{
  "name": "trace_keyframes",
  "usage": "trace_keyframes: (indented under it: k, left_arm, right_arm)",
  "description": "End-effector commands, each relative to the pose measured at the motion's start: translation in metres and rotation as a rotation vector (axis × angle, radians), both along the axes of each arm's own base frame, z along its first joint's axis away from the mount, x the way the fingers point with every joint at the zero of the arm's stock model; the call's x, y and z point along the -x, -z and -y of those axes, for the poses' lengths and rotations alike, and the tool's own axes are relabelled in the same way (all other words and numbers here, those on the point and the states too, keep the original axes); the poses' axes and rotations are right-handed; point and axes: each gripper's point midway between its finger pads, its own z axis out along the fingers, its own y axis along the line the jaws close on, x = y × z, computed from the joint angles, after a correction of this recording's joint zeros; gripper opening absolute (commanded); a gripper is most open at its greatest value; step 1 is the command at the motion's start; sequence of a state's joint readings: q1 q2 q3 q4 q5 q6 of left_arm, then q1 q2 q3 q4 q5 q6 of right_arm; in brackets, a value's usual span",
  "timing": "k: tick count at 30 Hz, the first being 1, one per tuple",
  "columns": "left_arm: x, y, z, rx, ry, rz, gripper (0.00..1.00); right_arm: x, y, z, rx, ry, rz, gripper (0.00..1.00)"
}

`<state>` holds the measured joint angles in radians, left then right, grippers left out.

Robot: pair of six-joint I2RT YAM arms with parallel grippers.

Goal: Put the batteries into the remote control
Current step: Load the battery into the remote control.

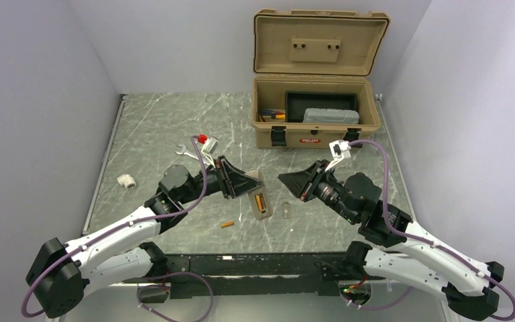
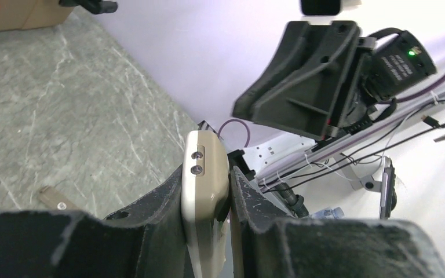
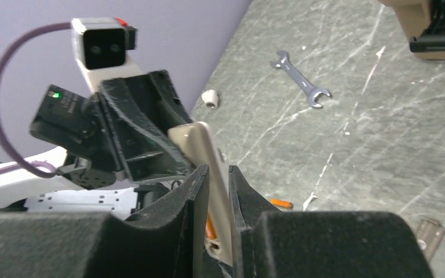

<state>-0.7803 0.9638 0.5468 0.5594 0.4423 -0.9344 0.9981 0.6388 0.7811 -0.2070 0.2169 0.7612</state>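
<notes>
My left gripper point(image 1: 250, 184) is shut on the upper end of the remote control point(image 1: 267, 213) and holds it tilted above the table, grey-tan back and open battery bay turned up. One orange battery point(image 1: 261, 202) lies in the bay. The other battery point(image 1: 226, 224) lies loose on the table below the remote, and also shows in the right wrist view point(image 3: 281, 203). In the left wrist view the fingers point(image 2: 168, 202) clamp the remote point(image 2: 205, 191). My right gripper point(image 1: 283, 179) points at the remote from the right, a short way off. Its jaws are nearly together and empty, with the remote point(image 3: 194, 142) beyond.
An open tan toolbox point(image 1: 315, 137) stands at the back. A silver wrench point(image 1: 191, 153) lies behind the left gripper. A white plastic fitting point(image 1: 127, 181) is at the left. A small flat cover piece point(image 1: 287, 210) lies right of the remote.
</notes>
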Motion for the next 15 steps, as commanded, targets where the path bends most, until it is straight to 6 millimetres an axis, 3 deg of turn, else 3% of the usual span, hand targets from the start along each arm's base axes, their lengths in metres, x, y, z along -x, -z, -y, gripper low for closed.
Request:
trace_keyframes:
  k: [1,15]
  left_arm:
    - [0.019,-0.043,-0.002,0.107,0.070,0.170,0.00]
    - [0.024,-0.054,0.001,0.062,0.081,0.264,0.00]
  right_arm:
    - [-0.001,-0.001,0.012,0.021,0.039,0.020,0.22]
    - [-0.002,0.008,0.018,0.039,0.057,0.016,0.22]
